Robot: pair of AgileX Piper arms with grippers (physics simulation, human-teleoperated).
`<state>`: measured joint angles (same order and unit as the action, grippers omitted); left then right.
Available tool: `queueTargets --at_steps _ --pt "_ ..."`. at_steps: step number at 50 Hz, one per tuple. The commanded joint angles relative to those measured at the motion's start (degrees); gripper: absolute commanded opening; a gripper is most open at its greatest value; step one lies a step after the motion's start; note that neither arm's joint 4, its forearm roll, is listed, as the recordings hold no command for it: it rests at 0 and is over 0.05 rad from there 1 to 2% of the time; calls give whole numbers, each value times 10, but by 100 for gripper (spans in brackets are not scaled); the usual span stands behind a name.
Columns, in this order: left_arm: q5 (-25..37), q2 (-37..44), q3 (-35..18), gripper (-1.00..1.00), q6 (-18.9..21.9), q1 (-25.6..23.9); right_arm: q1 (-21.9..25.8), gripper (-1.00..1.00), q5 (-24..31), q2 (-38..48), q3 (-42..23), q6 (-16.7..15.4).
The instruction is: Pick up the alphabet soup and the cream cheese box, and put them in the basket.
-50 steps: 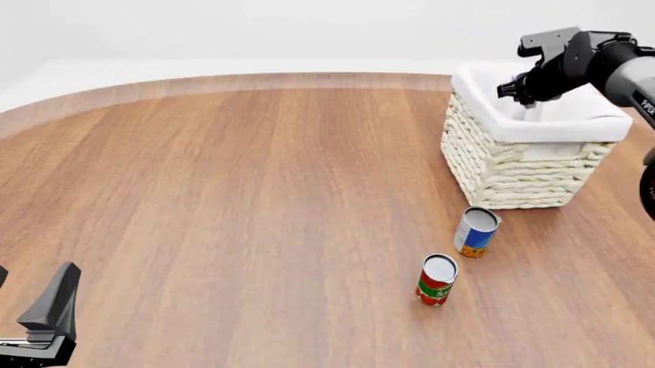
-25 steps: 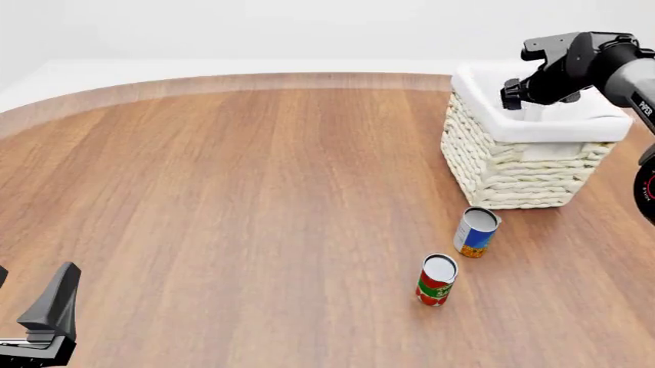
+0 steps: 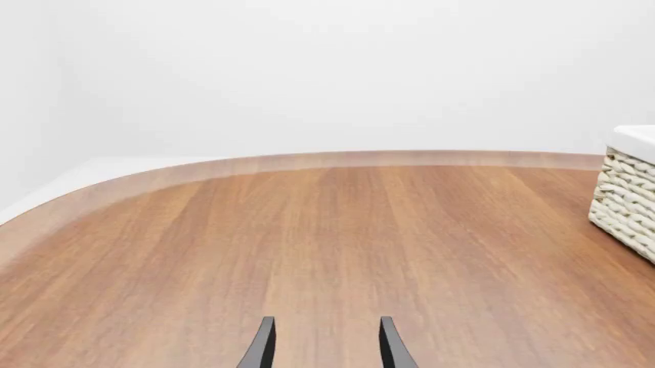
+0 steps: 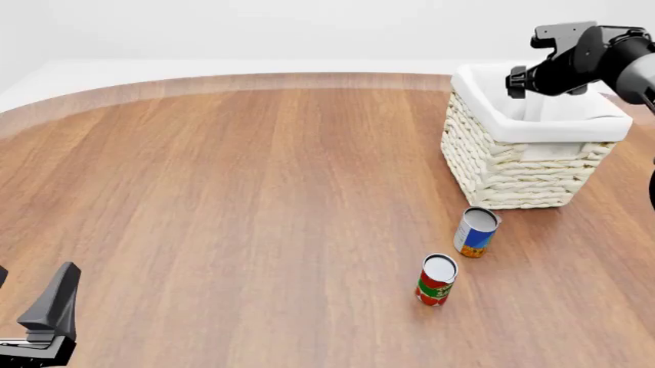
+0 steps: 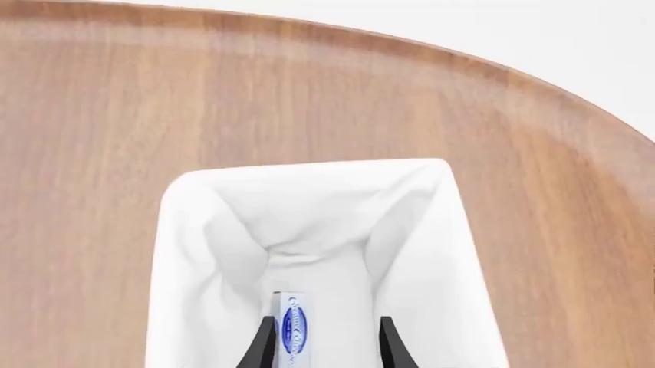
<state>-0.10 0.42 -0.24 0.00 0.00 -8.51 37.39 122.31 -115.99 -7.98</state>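
Note:
The alphabet soup (image 4: 476, 231) stands on the table just in front of the basket (image 4: 511, 165). My right gripper (image 4: 519, 81) hovers over the basket's opening. In the right wrist view the right gripper (image 5: 327, 322) is open. The cream cheese box (image 5: 291, 331) stands on edge on the white lining (image 5: 307, 199) below it, between the fingers and close to one of them. The box is hidden in the front view. My left gripper (image 4: 31, 295) is open and empty at the near left edge; it also shows in the left wrist view (image 3: 324, 326).
A red and green can (image 4: 436, 280) stands a little nearer and left of the soup. A corner of the basket (image 3: 624, 199) shows in the left wrist view. The wooden table (image 4: 225, 199) stretches between the two arms.
My right arm has lifted a little and drawn back to the right above the basket. The left arm and the two cans have not moved.

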Motion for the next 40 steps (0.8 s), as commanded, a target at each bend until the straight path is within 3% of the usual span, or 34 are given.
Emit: queueTargets --at_steps 1,40 --pt "0 0 0 100 0 0 2 100 -38 -26 30 16" --pt "0 0 0 100 0 0 39 100 -178 -114 142 7"
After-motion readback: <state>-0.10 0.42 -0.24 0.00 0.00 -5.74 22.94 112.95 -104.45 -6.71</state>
